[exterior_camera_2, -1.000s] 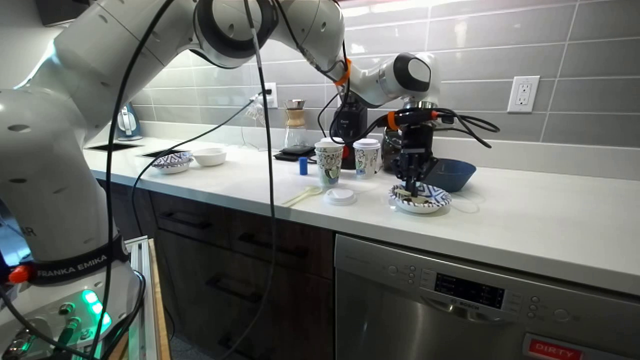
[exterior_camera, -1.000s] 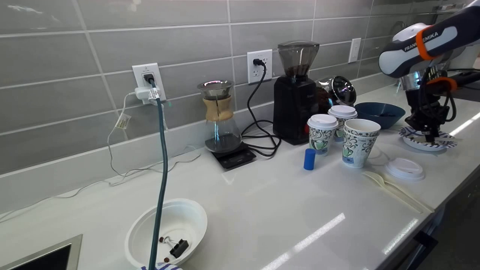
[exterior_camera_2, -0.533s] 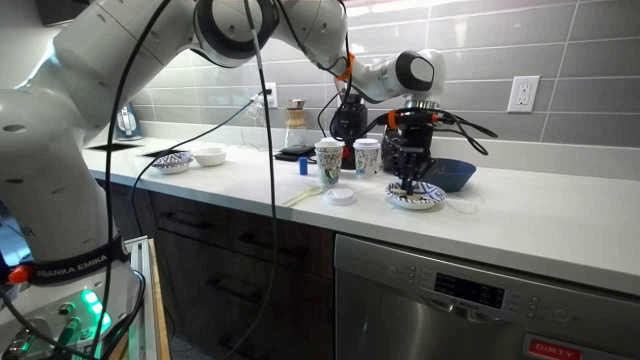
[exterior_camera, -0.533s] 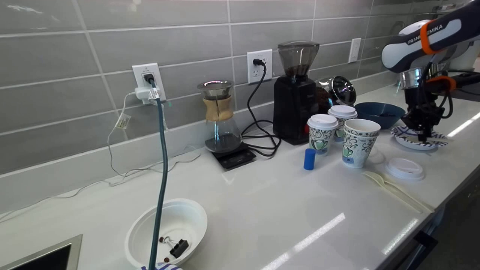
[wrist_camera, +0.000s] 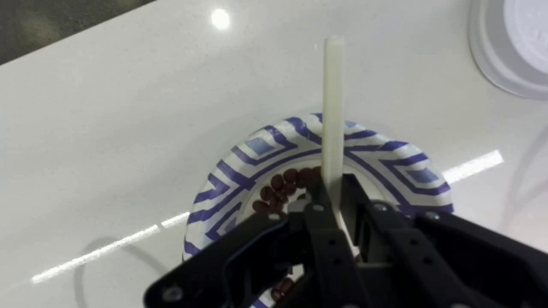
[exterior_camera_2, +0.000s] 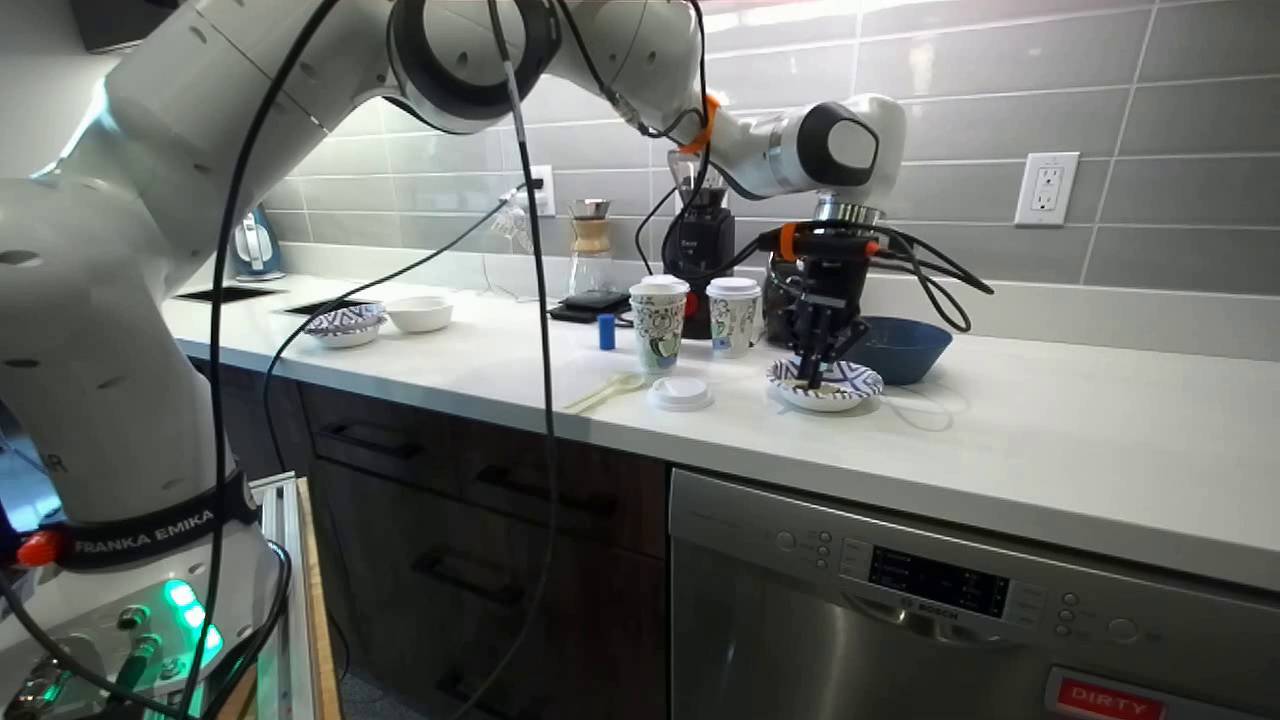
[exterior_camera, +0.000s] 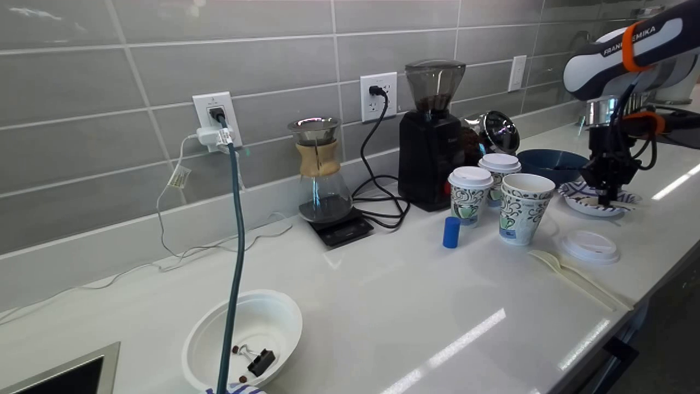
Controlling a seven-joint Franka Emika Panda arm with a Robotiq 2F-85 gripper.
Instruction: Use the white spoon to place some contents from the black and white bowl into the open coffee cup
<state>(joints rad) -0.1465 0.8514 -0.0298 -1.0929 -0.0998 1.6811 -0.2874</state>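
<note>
Over the white counter (exterior_camera: pixel 377 306), you have your gripper (wrist_camera: pixel 332 190) pointing down at the patterned bowl (wrist_camera: pixel 411 171). Near this bowl, but apart from it, the open coffee cup (exterior_camera: pixel 523 216) stands upright. The white spoon (wrist_camera: pixel 333 111) is clamped between the gripper's two fingers, its handle crossing above the bowl's rim. Brown beans (wrist_camera: pixel 277 182) lie inside the bowl.

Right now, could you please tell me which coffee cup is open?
The cup nearest the loose lid: its mouth is uncovered, while both other cups are lidded.
</note>
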